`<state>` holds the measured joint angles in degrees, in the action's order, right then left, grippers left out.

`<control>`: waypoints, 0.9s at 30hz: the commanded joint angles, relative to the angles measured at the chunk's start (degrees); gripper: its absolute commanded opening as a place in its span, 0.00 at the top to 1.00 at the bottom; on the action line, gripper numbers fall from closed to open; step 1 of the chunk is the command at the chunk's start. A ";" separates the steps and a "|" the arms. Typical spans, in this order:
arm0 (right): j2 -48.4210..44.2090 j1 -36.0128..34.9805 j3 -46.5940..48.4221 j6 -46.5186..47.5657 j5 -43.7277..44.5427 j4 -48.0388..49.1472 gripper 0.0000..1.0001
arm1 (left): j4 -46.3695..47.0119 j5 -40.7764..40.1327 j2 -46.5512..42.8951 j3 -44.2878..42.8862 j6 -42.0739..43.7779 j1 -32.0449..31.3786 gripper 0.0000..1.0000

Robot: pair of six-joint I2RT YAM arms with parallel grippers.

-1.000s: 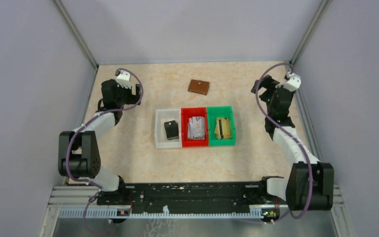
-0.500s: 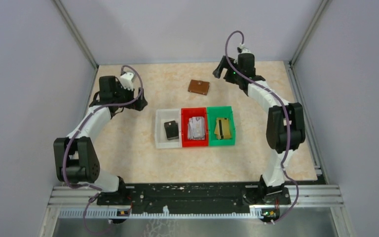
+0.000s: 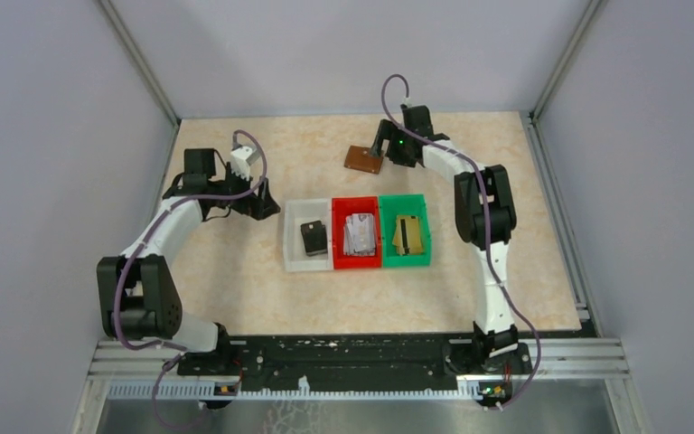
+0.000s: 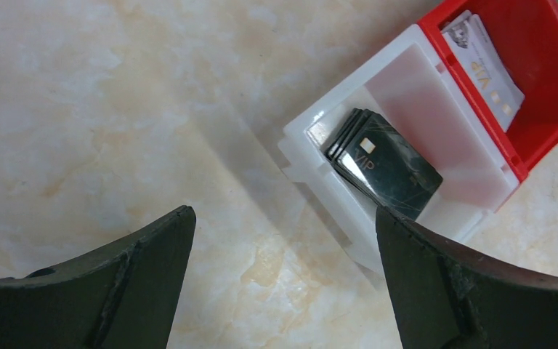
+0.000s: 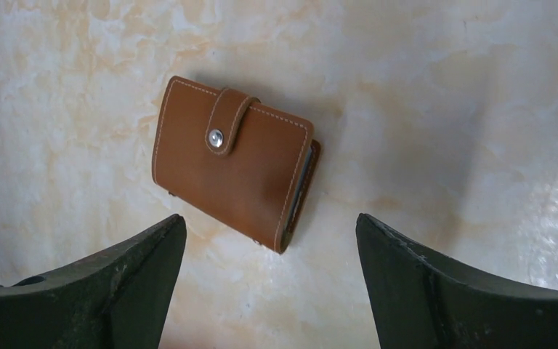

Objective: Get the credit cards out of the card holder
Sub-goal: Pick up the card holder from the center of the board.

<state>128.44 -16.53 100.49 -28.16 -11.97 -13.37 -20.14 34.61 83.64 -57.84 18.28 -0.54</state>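
Note:
The brown card holder (image 3: pixel 363 159) lies shut on the table at the back, its snap tab fastened (image 5: pixel 232 160). My right gripper (image 3: pixel 382 147) hovers over its right side, open, with the holder's near corner between the fingertips (image 5: pixel 269 218) and untouched. My left gripper (image 3: pixel 262 204) is open over bare table just left of the white bin (image 4: pixel 283 211). Credit cards lie in the bins: black ones (image 3: pixel 314 238) (image 4: pixel 385 163) in the white bin, silvery ones (image 3: pixel 359 233) (image 4: pixel 483 62) in the red, gold ones (image 3: pixel 407 233) in the green.
The white bin (image 3: pixel 294 249), red bin (image 3: pixel 356 263) and green bin (image 3: pixel 404 201) stand side by side mid-table. Grey walls with metal posts close in the table on the left, back and right.
My right arm has swung from the right wall leftward across the back to the card holder. My left arm has moved rightward and nearer, up to the white bin.

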 commanded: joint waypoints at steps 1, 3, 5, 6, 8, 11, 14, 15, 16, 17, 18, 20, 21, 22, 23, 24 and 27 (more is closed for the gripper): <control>3.76 -0.77 6.53 -0.14 -0.58 0.00 0.15 | -3.26 8.05 0.81 -1.24 0.86 0.14 0.01; 5.25 -1.07 7.82 -0.30 -0.15 -0.67 0.18 | -3.50 8.88 0.95 -1.43 0.50 0.18 0.01; 6.27 -1.13 8.29 -0.68 0.13 -0.48 0.19 | -3.50 9.04 1.05 -1.63 -0.06 0.18 0.01; 6.60 -1.13 8.30 -0.82 0.29 -0.19 0.21 | -3.57 9.25 1.02 -1.73 -0.24 0.18 0.01; 7.19 -1.16 8.29 -1.01 0.59 0.38 0.23 | -3.79 9.82 0.94 -1.87 -0.58 0.17 0.01; 8.05 -1.20 8.44 -1.55 0.69 1.27 0.27 | -3.97 11.36 0.47 -1.64 -0.69 0.18 0.01; 9.04 -1.18 9.34 -2.40 0.18 1.06 0.32 | -4.19 12.21 -0.10 -1.44 -0.53 0.14 0.01; 9.29 -1.20 9.38 -2.75 -0.03 1.25 0.34 | -4.32 12.30 -0.16 -1.55 -0.49 0.18 0.01; 9.44 -1.28 9.31 -3.10 -0.08 1.45 0.36 | -4.48 12.32 -0.19 -1.67 -0.41 0.18 0.01; 9.58 -1.32 9.16 -3.36 -0.08 1.55 0.39 | -4.73 12.33 -0.15 -1.89 -0.26 0.18 0.01; 9.63 -1.44 9.01 -3.65 -0.12 1.90 0.43 | -4.89 12.37 -0.01 -1.87 -0.20 0.16 0.01; 9.73 -1.62 8.95 -4.33 -0.44 2.39 0.51 | -5.16 12.12 0.18 -1.92 -0.15 0.18 0.01; 9.80 -1.63 8.88 -4.74 -0.80 2.71 0.54 | -5.37 12.00 0.30 -1.92 -0.04 0.18 0.01; 9.81 -1.64 8.84 -5.26 -1.33 3.02 0.56 | -5.69 11.82 0.44 -1.86 0.12 0.18 0.01; 9.91 -1.66 8.79 -5.80 -1.77 3.33 0.56 | -5.86 11.63 0.41 -1.77 0.31 0.18 0.01; 9.98 -1.58 8.78 -6.54 -2.20 3.65 0.56 | -6.02 11.37 0.39 -1.68 0.51 0.14 0.01; 10.13 -1.24 8.06 -9.82 -4.38 5.91 0.56 | -7.28 10.62 0.75 -1.86 1.54 0.18 0.01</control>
<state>137.25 -17.17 107.74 -33.69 -13.28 -10.39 -25.23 44.60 84.27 -58.15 17.85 -0.54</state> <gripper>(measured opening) 0.438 0.989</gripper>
